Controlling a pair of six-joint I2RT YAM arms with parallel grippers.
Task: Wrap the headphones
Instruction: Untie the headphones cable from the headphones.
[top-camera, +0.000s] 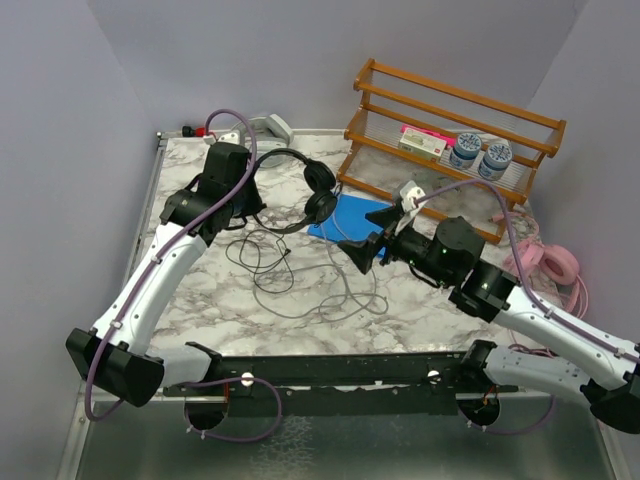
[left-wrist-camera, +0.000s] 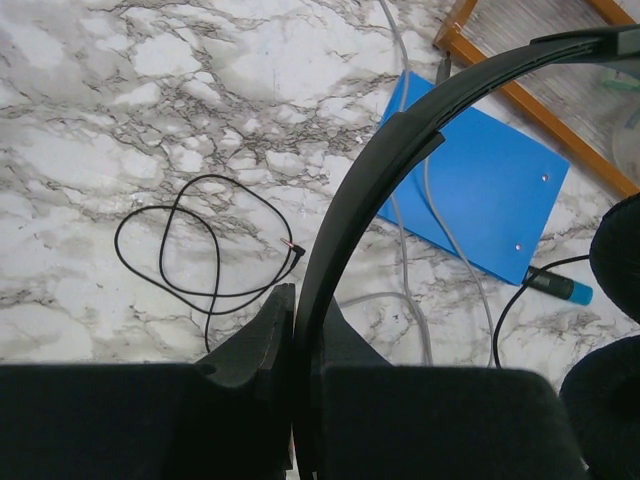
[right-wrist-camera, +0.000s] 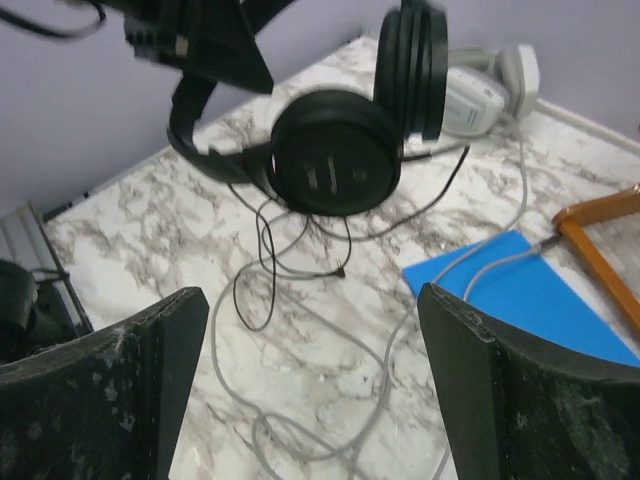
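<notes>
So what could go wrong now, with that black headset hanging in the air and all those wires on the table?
The left gripper pinches only the thin headband of the black headphones, so they could twist or slip. Their thin black cable lies looped among the grey cable; pulling one might drag or knot the other. The pink headphones sit close beside the right arm, and a swing could nudge them.
</notes>
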